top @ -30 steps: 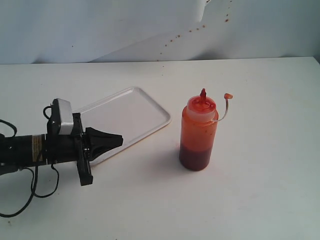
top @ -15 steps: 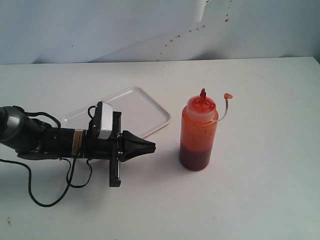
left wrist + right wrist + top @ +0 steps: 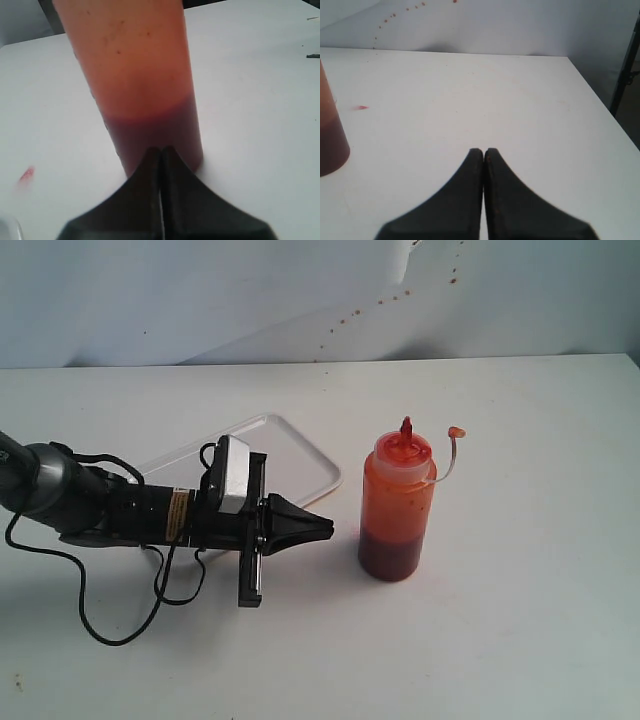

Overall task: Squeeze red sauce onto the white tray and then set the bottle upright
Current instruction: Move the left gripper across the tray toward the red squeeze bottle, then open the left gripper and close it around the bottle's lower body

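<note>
The left gripper point(image 3: 322, 527), jaws pressed together and empty, points at the bottle point(image 3: 398, 510) standing upright just ahead of it, not touching; the white tray point(image 3: 300, 455) lies alongside its wrist.

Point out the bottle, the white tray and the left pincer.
bottle point(image 3: 398, 502), exterior view, middle of its body
white tray point(image 3: 287, 460), exterior view, bare floor near right corner
left pincer point(image 3: 326, 527), exterior view, its closed tips

- The light is bright and even, and the white table point(image 3: 520, 620) looks slightly washed out.
- The bottle point(image 3: 398, 505) casts only a faint, soft-edged shadow beside its base.
- Both wrist views are soft, blurriest close to the lens.
</note>
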`<state>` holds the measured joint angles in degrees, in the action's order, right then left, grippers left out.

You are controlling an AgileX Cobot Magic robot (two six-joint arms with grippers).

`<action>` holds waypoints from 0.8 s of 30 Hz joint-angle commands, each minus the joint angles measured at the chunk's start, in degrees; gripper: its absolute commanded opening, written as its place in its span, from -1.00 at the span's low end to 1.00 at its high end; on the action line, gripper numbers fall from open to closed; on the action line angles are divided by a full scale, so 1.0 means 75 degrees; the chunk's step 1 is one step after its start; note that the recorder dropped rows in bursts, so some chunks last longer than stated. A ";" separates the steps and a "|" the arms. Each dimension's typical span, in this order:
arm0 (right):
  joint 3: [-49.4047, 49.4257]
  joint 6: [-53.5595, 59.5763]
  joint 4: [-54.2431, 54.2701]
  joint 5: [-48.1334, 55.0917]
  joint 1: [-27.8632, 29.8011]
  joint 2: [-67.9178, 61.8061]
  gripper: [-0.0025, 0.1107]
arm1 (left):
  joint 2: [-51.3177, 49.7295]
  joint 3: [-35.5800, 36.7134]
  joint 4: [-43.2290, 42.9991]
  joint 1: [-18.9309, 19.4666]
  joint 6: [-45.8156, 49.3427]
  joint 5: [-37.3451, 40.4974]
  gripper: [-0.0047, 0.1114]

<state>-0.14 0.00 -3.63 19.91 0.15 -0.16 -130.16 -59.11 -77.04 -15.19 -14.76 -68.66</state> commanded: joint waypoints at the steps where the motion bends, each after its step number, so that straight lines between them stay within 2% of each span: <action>1: 0.0019 0.0000 -0.0084 -0.0046 0.0058 0.0022 -0.96 | -0.0013 -0.0054 0.0024 -0.0036 0.0009 0.0026 -0.92; 5: 0.0019 0.0000 -0.0084 -0.0046 0.0058 0.0022 -0.96 | -0.0013 -0.0054 0.0189 -0.0036 0.0009 0.0026 -0.81; 8: 0.0019 0.0000 -0.0084 -0.0046 0.0058 0.0022 -0.96 | -0.0013 -0.0054 0.0427 -0.0036 -0.0011 0.0026 -0.58; 11: 0.0019 0.0000 -0.0084 -0.0046 0.0058 0.0022 -0.96 | -0.0013 -0.0054 0.0546 -0.0036 -0.0067 0.0026 -0.20; 15: 0.0019 0.0000 -0.0084 -0.0046 0.0058 0.0022 -0.96 | -0.0013 -0.0054 0.0883 -0.0036 -0.1907 0.0026 0.61; 17: 0.0019 0.0000 -0.0084 -0.0046 0.0058 0.0022 -0.96 | -0.0013 -0.0054 0.0883 -0.0036 -0.2358 -0.0016 0.90; 24: 0.0019 0.0000 -0.0084 -0.0046 0.0058 0.0022 -0.96 | -0.0013 -0.0054 0.0883 -0.0036 -0.2409 -0.0059 0.88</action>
<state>-0.14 0.00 -3.63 19.91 0.15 -0.16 -130.16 -59.11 -71.04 -15.19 -31.93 -68.66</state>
